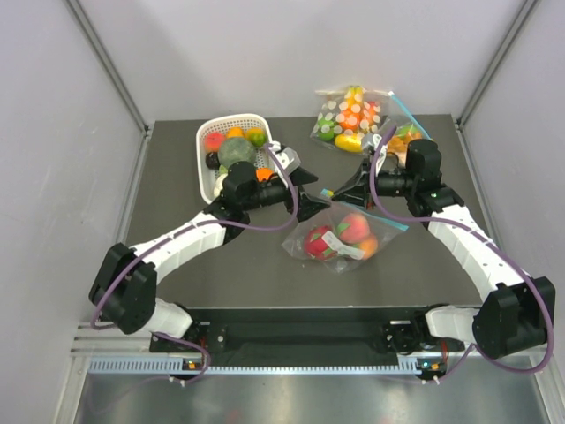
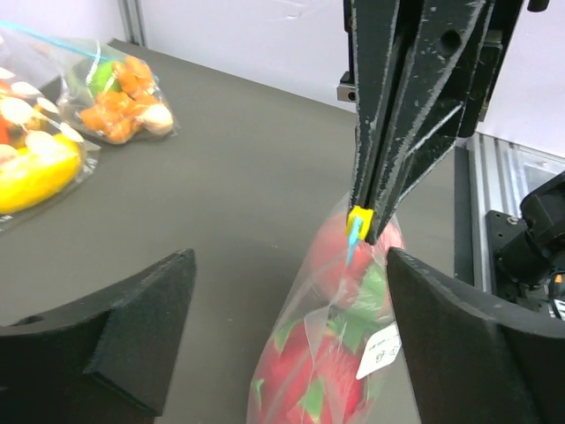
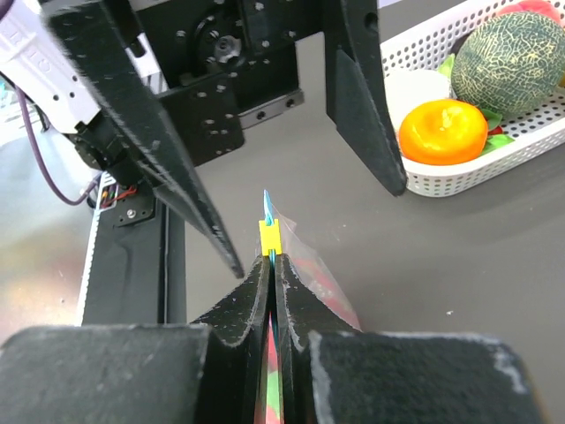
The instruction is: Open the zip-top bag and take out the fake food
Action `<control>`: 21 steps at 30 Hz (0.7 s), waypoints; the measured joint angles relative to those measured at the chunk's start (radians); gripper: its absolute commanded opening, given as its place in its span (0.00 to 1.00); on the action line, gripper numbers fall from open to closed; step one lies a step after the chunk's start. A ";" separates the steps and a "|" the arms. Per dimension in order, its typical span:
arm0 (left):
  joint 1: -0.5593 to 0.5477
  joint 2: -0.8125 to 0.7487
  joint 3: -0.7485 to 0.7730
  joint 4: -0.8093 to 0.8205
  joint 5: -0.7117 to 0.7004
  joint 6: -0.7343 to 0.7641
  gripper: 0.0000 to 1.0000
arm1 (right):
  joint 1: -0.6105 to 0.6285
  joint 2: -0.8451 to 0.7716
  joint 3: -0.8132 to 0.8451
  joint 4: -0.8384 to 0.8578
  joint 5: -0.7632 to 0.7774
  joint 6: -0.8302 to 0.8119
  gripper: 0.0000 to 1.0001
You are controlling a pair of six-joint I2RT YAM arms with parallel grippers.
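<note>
The left arm stretches up from its base and bends across toward the zip-top bag (image 1: 340, 240), which lies mid-way across the dark table (image 1: 229, 274), on the near side of both claws. The left gripper (image 1: 305, 192) hangs at the bag's upper left corner, jaws spread wide and gripping nothing. The right arm comes round behind the bag with its wrist turned leftward, and the right gripper (image 1: 335, 193) is pinched tight on the bag's teal zip strip. From above I can see the fake food (image 1: 351, 231), red and orange-pink toy fruit with a white tag, inside the bag. A white basket (image 1: 205, 181) sits behind and left of the bag, a polka-dot bag (image 1: 349, 115) farther behind, and a small bag of orange pieces (image 1: 403, 140) behind and right. The left wrist camera adds a yellow slider (image 2: 357, 221) at the strip's end, right at the right claw's tips, with the bag's corner drawn up to it and the left fingers (image 2: 132, 336) on either side. The right wrist camera shows a netted melon (image 3: 512, 57) and a toy orange (image 3: 443, 131) in the basket.
</note>
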 measured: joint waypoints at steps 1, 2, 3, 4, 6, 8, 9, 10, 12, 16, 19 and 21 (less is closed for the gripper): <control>0.000 0.008 0.005 0.001 0.004 -0.003 0.82 | 0.000 0.000 0.000 0.000 -0.003 0.000 0.00; 0.000 0.017 0.011 0.003 0.012 -0.009 0.61 | 0.000 0.000 0.000 0.000 -0.003 0.000 0.00; 0.000 0.027 0.016 0.004 0.020 -0.019 0.50 | 0.000 0.000 0.000 0.000 -0.003 -0.001 0.00; 0.000 0.039 0.020 0.006 0.037 -0.020 0.41 | 0.000 0.000 0.000 0.002 0.000 -0.002 0.00; -0.002 0.054 0.025 0.012 0.068 -0.030 0.20 | -0.001 0.000 0.000 -0.001 0.005 -0.002 0.00; -0.005 0.063 0.026 0.014 0.102 -0.035 0.11 | -0.001 0.000 0.000 -0.002 0.014 -0.005 0.01; -0.006 0.065 0.027 0.014 0.114 -0.037 0.03 | -0.001 0.000 0.000 -0.003 0.015 -0.005 0.04; -0.005 0.067 0.027 0.014 0.127 -0.041 0.00 | -0.001 0.000 0.000 -0.004 0.016 -0.006 0.16; -0.005 0.068 0.027 0.011 0.146 -0.040 0.00 | -0.001 0.000 0.000 -0.005 0.014 -0.006 0.30; -0.004 0.069 0.029 -0.011 0.188 -0.040 0.00 | -0.001 0.000 0.000 0.000 0.007 -0.017 0.47; -0.004 0.078 0.043 -0.027 0.220 -0.041 0.00 | -0.001 -0.003 0.000 0.002 0.003 -0.026 0.50; -0.004 0.082 0.048 -0.036 0.233 -0.041 0.00 | -0.001 -0.008 -0.001 0.002 0.000 -0.032 0.50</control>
